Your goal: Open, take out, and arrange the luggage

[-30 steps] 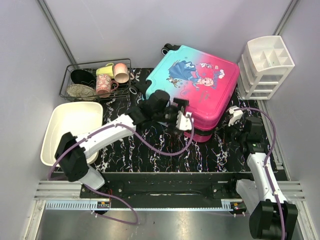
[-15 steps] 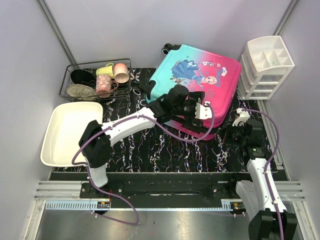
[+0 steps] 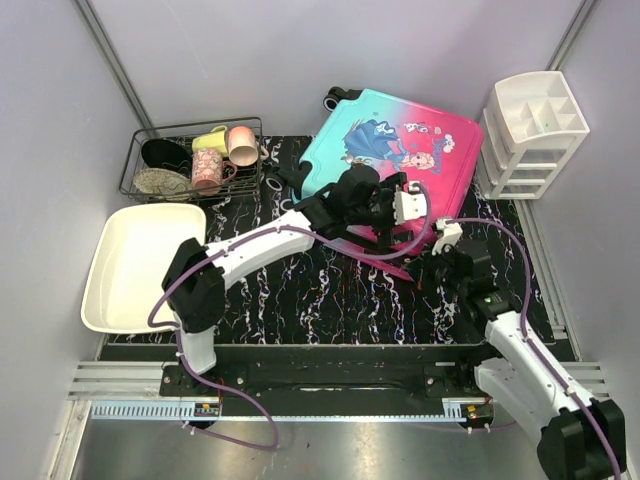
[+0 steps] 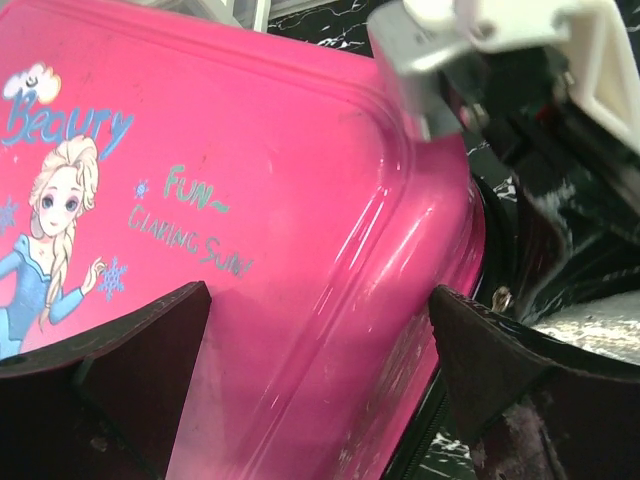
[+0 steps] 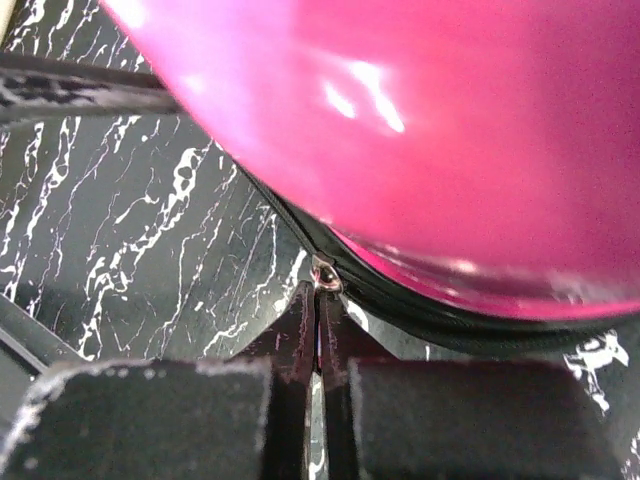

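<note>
The luggage (image 3: 400, 150), a teal-to-pink hard shell with a princess print, lies flat at the back of the mat. My left gripper (image 3: 405, 212) hangs open over its near pink corner (image 4: 250, 200), with the dark fingers (image 4: 140, 350) spread wide on either side of the shell's rounded edge. My right gripper (image 3: 430, 268) sits low at the near corner, shut on the small metal zipper pull (image 5: 326, 274). That pull sits on the black zipper band below the pink shell (image 5: 450, 130). The right gripper's (image 5: 318, 300) fingertips are pressed together.
A wire rack (image 3: 190, 160) with cups and bowls stands at the back left. A white tub (image 3: 140, 265) lies in front of the rack, on the left. A white drawer organizer (image 3: 530, 130) stands at the back right. The right arm's white wrist part (image 4: 500, 30) is close to my left gripper.
My left arm has swung right across the lid to its near pink corner. My right gripper has moved left to the suitcase corner. The suitcase has shifted slightly.
</note>
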Motion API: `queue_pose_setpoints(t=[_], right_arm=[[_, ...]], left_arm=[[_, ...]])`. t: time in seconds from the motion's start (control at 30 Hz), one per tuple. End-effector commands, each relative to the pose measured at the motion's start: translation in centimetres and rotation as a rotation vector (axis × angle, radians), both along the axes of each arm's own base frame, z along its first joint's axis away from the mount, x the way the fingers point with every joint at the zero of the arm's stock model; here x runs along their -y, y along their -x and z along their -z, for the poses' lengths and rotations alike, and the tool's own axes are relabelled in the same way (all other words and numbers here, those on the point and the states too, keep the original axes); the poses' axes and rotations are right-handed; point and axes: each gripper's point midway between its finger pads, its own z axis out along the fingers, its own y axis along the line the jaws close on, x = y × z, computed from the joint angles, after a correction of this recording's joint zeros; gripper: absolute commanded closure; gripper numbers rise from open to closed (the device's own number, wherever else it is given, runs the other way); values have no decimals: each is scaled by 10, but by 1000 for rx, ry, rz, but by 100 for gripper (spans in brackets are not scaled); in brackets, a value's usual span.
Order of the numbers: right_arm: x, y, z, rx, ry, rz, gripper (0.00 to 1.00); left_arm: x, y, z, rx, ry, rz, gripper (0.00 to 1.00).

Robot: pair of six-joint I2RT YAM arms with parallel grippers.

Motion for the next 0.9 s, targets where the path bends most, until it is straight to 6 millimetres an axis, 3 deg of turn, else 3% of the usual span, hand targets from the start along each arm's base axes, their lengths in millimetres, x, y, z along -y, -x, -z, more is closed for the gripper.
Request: queue_pose_setpoints(t=[0.0,0.13,0.17,0.23,0.27,0.33,0.4,0.5,0.53,0.6,0.63,0.7,0.73,0.87], right_arm=[[-31,-33,-66,285,-88,-22,100],[-42,-45,-74,302,-117,-24,100],[-47,-45,-75,307,-118,-33,100],[-49,-48,-78,322,-103,-31,100],[-51,-48,-77,320,-94,-36,100],[-57,-49,-80,349,-47,-37,100],[-65,-49,-70,337,12,-35,100],[-64,-60,-61,307,51,27,98],[-69,-60,-65,294,17,37,94],[-81,-59,-66,288,-2,9,86],[-91,-58,-73,300,-15,-17,80],[-99,-56,-79,305,-28,-58,72],[-106,-54,-93,329,-41,-101,56],[-95,-35,-102,295,31,-145,33]], left_arm=[[-25,-43,-31,-129,159,-231,3],[-72,-55,-61,-237,293,-378,1],[-90,-50,-74,-246,332,-404,1],[-123,-55,-85,-305,397,-498,1],[-140,-48,-90,-320,417,-525,1],[-174,-51,-85,-403,450,-638,1],[-204,-45,-74,-478,478,-720,1],[-247,-40,-42,-547,463,-874,1],[-254,-31,-21,-615,433,-881,1],[-274,-24,-15,-693,469,-896,1],[-271,-12,0,-766,454,-853,1],[-274,-1,1,-794,470,-836,1],[-274,7,4,-791,478,-818,1],[-262,23,8,-726,465,-745,1]])
